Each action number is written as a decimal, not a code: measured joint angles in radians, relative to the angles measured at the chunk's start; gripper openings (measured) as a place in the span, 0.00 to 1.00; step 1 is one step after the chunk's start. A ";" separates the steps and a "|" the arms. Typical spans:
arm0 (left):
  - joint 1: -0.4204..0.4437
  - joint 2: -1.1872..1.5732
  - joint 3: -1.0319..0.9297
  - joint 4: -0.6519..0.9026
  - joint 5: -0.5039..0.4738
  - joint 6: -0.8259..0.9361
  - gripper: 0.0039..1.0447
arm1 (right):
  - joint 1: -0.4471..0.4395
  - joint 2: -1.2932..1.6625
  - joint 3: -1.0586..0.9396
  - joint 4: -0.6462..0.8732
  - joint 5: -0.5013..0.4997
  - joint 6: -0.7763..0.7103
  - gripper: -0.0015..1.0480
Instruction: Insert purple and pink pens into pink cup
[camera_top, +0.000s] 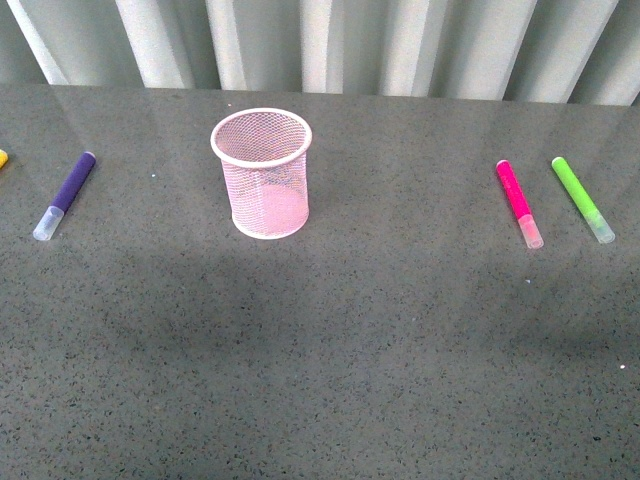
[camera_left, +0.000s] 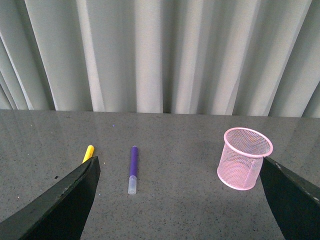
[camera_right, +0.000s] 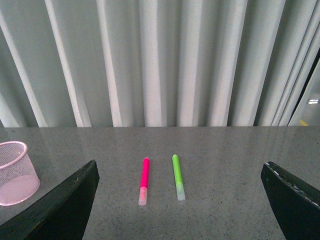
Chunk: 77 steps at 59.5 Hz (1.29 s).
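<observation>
The pink cup (camera_top: 261, 170) stands upright on the dark speckled surface (camera_top: 330, 380), its open mouth up and its mesh wall showing the solid pink base. Neither pen is in it.

The purple pen (camera_top: 65, 195) lies flat well to the left of the cup, its clear cap at the end nearer the robot. Further left of the cup, a yellow marker (camera_top: 2, 158) shows only as a tip at the edge of the front view. The pink pen (camera_top: 518, 203) lies flat well to the right of the cup, clear cap also toward the robot. A lime green marker (camera_top: 583, 199) lies just beyond it, further from the cup, roughly parallel and not touching it.

Behind the cup hangs a pale pleated curtain (camera_top: 330, 40).

Neither arm appears in the front view. In the left wrist view, the left gripper (camera_left: 179, 162) is released, jaws spread wide with the purple pen (camera_left: 133, 169) and the cup (camera_left: 245, 158) seen beyond them. The right gripper (camera_right: 178, 162) is likewise released, holding nothing, with the pink pen (camera_right: 144, 181) and green marker (camera_right: 177, 176) lying ahead of it.
</observation>
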 joint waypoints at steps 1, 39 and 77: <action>0.000 0.000 0.000 0.000 0.000 0.000 0.94 | 0.000 0.000 0.000 0.000 0.000 0.000 0.93; 0.000 0.000 0.000 0.000 0.000 0.000 0.94 | 0.000 0.000 0.000 0.000 0.000 0.000 0.93; -0.077 0.353 0.113 -0.203 -0.140 -0.269 0.94 | 0.000 0.000 0.000 0.000 0.000 0.000 0.93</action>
